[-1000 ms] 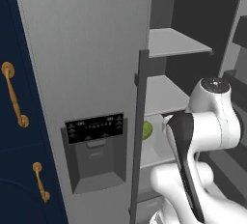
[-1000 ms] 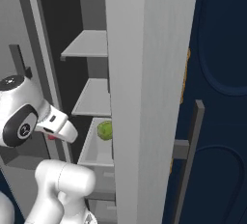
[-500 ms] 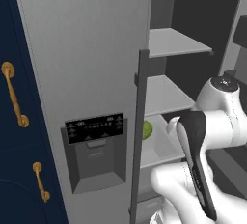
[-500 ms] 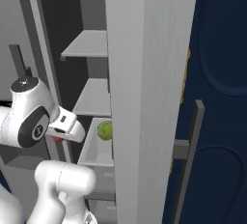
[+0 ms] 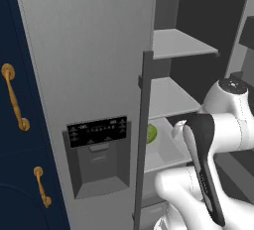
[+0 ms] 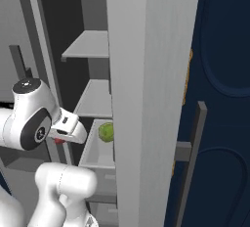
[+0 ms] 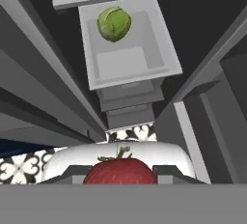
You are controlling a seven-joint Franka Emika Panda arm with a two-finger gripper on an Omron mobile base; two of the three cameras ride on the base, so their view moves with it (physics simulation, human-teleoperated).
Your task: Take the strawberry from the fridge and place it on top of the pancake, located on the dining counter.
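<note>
The strawberry [image 7: 120, 174] is red with a green stalk and sits low in the hand view, pinched between my two dark fingertips [image 7: 72, 172]. My gripper [image 7: 119, 169] is shut on it. From the right base view the gripper [image 6: 62, 138] hangs in front of the open fridge [image 6: 146, 99], with a speck of the red strawberry [image 6: 59, 141] under the white hand. The fridge [image 5: 89, 75] shows its shut left door with the dark dispenser panel [image 5: 96, 131]. The pancake and the dining counter are out of view.
A round green fruit [image 7: 114, 23] lies in a light-grey fridge drawer [image 7: 164, 49], also visible as the green fruit [image 6: 106, 132] [image 5: 151, 133]. Grey shelves [image 5: 181, 43] sit above it. Navy cabinets with gold handles [image 5: 14, 97] flank the fridge. A patterned floor [image 7: 130, 133] lies below.
The arm has shifted a little sideways in front of the open fridge. The strawberry stays in the grip and the green fruit has not moved.
</note>
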